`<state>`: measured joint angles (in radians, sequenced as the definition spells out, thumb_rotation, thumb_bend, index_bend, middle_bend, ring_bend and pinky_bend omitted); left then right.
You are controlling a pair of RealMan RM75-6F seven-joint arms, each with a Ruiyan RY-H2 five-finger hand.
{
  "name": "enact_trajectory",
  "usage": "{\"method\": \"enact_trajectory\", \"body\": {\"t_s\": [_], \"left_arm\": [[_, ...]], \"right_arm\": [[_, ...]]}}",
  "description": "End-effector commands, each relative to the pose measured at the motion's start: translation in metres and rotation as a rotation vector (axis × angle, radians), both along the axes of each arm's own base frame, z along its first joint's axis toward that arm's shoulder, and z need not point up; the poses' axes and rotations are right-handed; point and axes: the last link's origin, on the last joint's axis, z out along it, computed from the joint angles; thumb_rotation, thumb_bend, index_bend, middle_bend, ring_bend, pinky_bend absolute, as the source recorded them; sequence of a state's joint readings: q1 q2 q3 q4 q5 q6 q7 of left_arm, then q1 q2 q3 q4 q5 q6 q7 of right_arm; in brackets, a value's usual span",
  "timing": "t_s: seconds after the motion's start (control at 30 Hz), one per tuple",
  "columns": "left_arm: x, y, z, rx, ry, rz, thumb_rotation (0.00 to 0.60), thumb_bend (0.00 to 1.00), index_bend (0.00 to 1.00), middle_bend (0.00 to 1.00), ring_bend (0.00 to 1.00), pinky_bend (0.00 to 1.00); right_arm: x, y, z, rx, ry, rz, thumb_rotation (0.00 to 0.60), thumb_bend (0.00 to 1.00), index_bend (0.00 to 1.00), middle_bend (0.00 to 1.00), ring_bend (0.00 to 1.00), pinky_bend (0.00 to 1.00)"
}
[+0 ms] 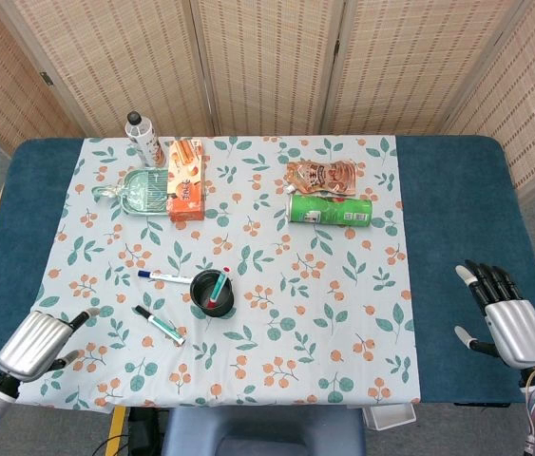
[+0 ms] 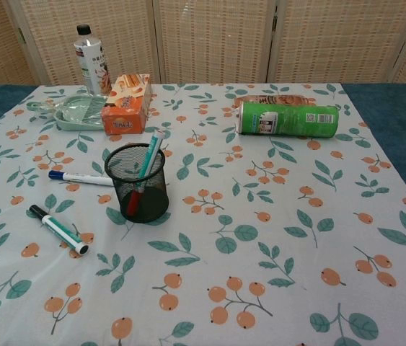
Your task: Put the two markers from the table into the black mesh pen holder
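Note:
The black mesh pen holder (image 1: 212, 292) (image 2: 138, 183) stands left of the table's middle with one marker standing in it. A blue-capped white marker (image 1: 163, 277) (image 2: 81, 178) lies just to its left. A green marker with a black cap (image 1: 159, 325) (image 2: 58, 229) lies nearer the front. My left hand (image 1: 39, 342) hovers over the front left corner of the cloth, fingers apart, holding nothing, well left of the green marker. My right hand (image 1: 503, 316) is open over the blue table edge at far right. Neither hand shows in the chest view.
At the back left stand a bottle (image 1: 141, 138), a green tray (image 1: 145, 191) and an orange box (image 1: 185, 180). A green can (image 1: 330, 209) lies on its side beside a snack pouch (image 1: 321, 176). The floral cloth (image 1: 277, 361) covers the blue table (image 1: 457, 237).

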<state>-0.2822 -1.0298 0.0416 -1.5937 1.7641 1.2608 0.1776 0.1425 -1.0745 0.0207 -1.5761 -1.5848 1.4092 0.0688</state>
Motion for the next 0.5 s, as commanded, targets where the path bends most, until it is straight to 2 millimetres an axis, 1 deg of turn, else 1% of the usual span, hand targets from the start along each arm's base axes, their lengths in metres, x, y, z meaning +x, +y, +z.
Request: {"method": "enact_trajectory", "body": {"t_s": [0.03, 0.17, 0.33, 0.5], "left_arm": [[0.003, 0.003, -0.008, -0.057, 0.022, -0.009, 0.6, 0.22, 0.28, 0.94, 1.0, 1.0], [0.004, 0.006, -0.013, -0.089, 0.0, -0.013, 0.6, 0.22, 0.3, 1.0, 1.0, 1.0], [0.003, 0.01, -0.017, -0.121, -0.026, -0.011, 0.6, 0.22, 0.31, 1.0, 1.0, 1.0], [0.008, 0.016, -0.02, -0.18, 0.006, -0.062, 0.6, 0.22, 0.36, 1.0, 1.0, 1.0]], "right_arm": [[0.0, 0.001, 0.001, -0.006, -0.002, 0.0, 0.6, 0.24, 0.0, 0.0, 0.0, 0.0], [-0.001, 0.001, 0.003, -0.013, -0.005, -0.002, 0.6, 0.24, 0.0, 0.0, 0.0, 0.0], [-0.001, 0.001, 0.003, -0.01, -0.006, -0.001, 0.6, 0.24, 0.0, 0.0, 0.0, 0.0], [-0.001, 0.0, 0.0, -0.002, 0.003, -0.001, 0.6, 0.24, 0.0, 0.0, 0.0, 0.0]]}}
